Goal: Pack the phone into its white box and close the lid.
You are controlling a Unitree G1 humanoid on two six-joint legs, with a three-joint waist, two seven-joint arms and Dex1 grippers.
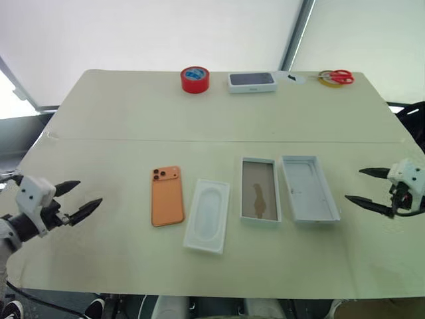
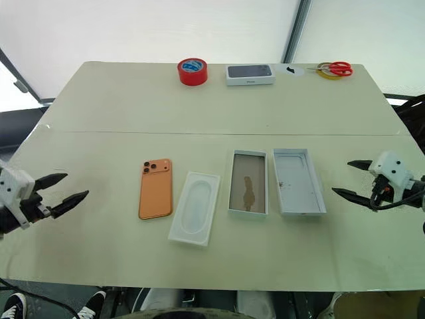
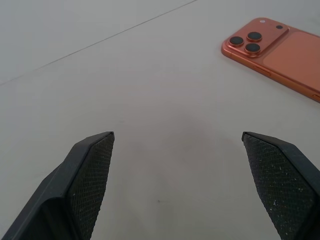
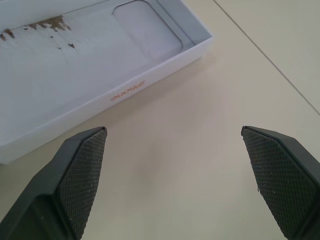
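Head views put the phone (image 1: pixel 167 196) face down on the table (image 1: pixel 119 119), then a white insert (image 1: pixel 207 216), the white box (image 1: pixel 259 191) and the lid (image 1: pixel 309 189) in a row, my left gripper (image 1: pixel 84 198) and right gripper (image 1: pixel 362 185) wide apart and empty at either end. Left wrist: my spread fingers (image 3: pixel 87 175) over bare table, phone ahead. Right wrist: spread fingers (image 4: pixel 80 170) just short of the lid's wall.

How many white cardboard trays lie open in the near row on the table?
3: the white insert right of the phone, then the white box with its brownish floor, then the lid, nearest the right gripper. None looks hidden.
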